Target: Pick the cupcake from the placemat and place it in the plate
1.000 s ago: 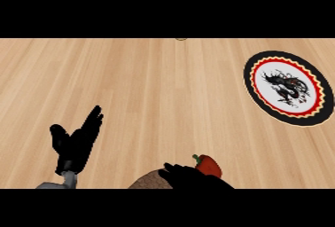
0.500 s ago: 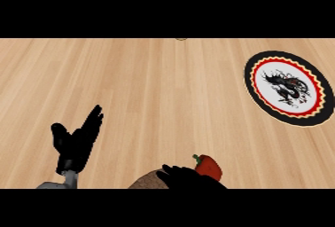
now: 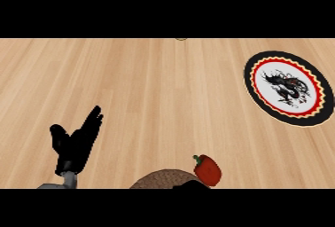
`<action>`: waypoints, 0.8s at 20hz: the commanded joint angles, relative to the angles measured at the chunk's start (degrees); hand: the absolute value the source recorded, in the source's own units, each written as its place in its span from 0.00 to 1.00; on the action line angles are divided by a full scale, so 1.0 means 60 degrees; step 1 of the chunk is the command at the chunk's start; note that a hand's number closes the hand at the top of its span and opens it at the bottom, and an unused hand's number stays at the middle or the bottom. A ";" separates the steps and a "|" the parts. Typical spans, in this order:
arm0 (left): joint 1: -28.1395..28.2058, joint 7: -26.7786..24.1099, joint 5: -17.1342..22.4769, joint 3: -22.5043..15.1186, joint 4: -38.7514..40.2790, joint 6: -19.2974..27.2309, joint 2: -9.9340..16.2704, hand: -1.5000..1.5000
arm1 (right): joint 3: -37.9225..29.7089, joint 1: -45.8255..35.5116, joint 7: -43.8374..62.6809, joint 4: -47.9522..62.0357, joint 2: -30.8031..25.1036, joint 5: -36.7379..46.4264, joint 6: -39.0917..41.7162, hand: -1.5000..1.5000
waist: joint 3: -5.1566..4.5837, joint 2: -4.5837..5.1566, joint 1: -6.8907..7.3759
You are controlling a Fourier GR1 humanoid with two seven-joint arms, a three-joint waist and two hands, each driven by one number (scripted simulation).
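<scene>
My left hand (image 3: pixel 77 144) rests open at lower left, fingers straight, touching nothing. My right hand (image 3: pixel 191 187) barely shows at the bottom edge beside the red-topped cupcake (image 3: pixel 207 169); its fingers I cannot tell.

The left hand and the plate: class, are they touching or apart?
Apart. The head view shows the left hand open at lower left, fingers straight, with a wide stretch of bare wooden counter between it and the plate at upper right.

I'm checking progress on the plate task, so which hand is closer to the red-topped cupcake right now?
Right. The right hand shows only as a dark sliver at the lower edge, right beside the cupcake. The left hand rests open, well off to the cupcake's left.
</scene>
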 commanded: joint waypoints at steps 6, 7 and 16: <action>0.0061 0.0109 -0.0269 0.0053 0.0579 -0.0164 -0.0343 0.50 | 0.0018 0.0463 -0.1461 0.0220 -0.0236 0.1449 -0.0331 1.00 | -0.0044 0.0053 -0.0035; 0.0348 0.0744 -0.0343 0.0027 -0.0501 0.0002 -0.0123 0.50 | -0.0211 0.0053 -0.1284 0.0374 0.0262 0.1588 -0.0283 1.00 | -0.0043 0.0045 0.0011; 0.0192 0.0366 -0.0218 0.0249 0.0001 0.0013 -0.0216 0.50 | -0.1940 -0.0211 -0.0368 0.0453 0.0515 0.5418 -0.4352 1.00 | -0.0044 -0.0029 -0.0299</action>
